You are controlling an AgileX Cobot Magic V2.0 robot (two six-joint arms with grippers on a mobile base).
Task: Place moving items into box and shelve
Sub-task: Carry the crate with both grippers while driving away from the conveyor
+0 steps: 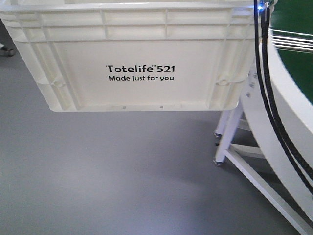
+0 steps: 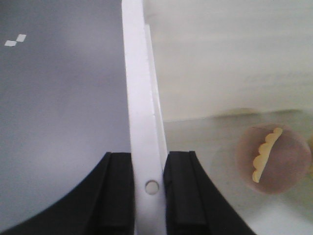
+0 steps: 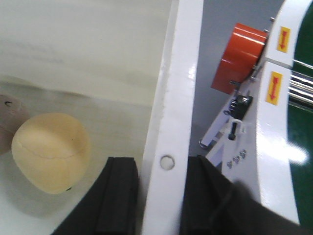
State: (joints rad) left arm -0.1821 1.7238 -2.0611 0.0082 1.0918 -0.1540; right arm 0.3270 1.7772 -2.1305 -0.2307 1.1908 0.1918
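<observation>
Left gripper [image 2: 148,196]: black fingers clamped on the box's white rim, one inside the wall and one outside, at a small hole.
Right gripper [image 3: 164,196]: clamped the same way on the other side rim, also at a hole.
Tan item [image 3: 51,152]: on the box floor, near the right gripper's inner finger.
Pink item [image 2: 274,159]: on the box floor just beside the tan one, with a scalloped yellow mark across it.
Box [image 1: 142,73]: white, printed "Totelife 521", grey floor [image 1: 98,176] showing below it.
Frame [image 1: 230,132]: white legs right of the box, black cables [image 1: 266,98] hanging alongside.
Red part [image 3: 239,58]: mounted on the frame, beyond the rim.
</observation>
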